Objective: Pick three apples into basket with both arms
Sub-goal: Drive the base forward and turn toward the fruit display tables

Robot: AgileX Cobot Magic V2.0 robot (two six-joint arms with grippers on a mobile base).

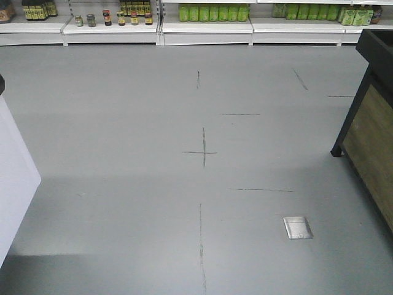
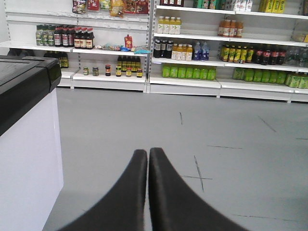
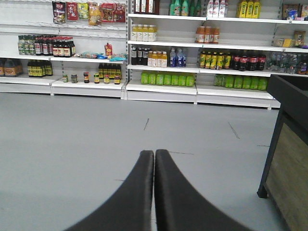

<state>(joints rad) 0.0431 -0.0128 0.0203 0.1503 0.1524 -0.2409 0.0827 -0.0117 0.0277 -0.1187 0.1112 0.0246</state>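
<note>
No apples and no basket show in any view; both are out of view. My left gripper (image 2: pixel 147 150) is shut, its two black fingers pressed together with nothing between them, pointing out over bare grey floor. My right gripper (image 3: pixel 154 152) is shut the same way and holds nothing. Neither arm appears in the front view.
Grey floor (image 1: pixel 153 123) with dark scuff marks stretches to white shelves (image 3: pixel 163 89) of bottles and jars at the back. A white counter with a black top (image 2: pixel 24 125) stands at the left. A black-framed wooden stand (image 1: pixel 371 123) is at the right. A metal floor plate (image 1: pixel 298 227) lies near it.
</note>
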